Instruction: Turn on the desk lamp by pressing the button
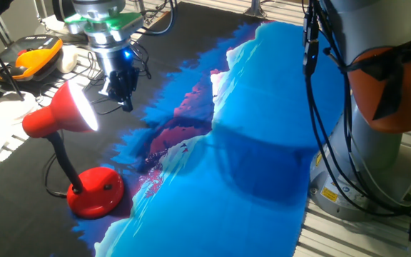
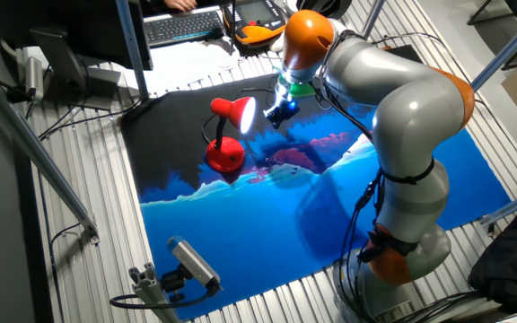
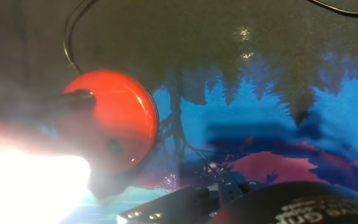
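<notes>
The red desk lamp (image 1: 56, 116) stands at the left on the dark part of the cloth, its black neck rising from the round red base (image 1: 95, 191). The inside of its shade glows bright white. The button (image 1: 108, 187) is a tiny dark dot on top of the base. In the hand view the base (image 3: 114, 115) and button (image 3: 114, 147) lie below, with white glare from the shade at lower left. My gripper (image 1: 126, 102) hangs in the air beside the shade's lit opening, well above and behind the base, touching nothing. In the other fixed view the gripper (image 2: 271, 117) is just right of the lamp (image 2: 232, 112).
A blue, black and pink printed cloth (image 1: 262, 143) covers the table. An orange-and-black gadget (image 1: 34, 57) and cables lie behind the lamp. The lamp's black cord (image 1: 52, 182) loops left of the base. My arm's base (image 1: 377, 143) stands at the right. A keyboard (image 2: 182, 25) lies beyond the cloth.
</notes>
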You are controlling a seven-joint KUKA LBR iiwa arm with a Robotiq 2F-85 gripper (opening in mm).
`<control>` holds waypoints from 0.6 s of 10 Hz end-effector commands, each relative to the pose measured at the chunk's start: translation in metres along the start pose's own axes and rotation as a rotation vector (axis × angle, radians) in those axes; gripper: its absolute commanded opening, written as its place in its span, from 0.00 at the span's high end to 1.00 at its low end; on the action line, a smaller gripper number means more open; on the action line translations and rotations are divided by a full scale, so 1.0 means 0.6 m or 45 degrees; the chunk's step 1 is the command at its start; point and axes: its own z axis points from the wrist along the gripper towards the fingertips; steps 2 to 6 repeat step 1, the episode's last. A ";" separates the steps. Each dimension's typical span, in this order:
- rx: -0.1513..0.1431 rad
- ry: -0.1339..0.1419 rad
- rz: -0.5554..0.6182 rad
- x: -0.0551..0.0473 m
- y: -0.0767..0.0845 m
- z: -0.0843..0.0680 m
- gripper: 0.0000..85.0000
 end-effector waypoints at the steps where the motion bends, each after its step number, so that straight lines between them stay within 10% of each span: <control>1: 0.003 -0.005 0.002 -0.001 0.003 -0.001 1.00; 6: 0.003 -0.005 0.002 -0.001 0.003 -0.001 1.00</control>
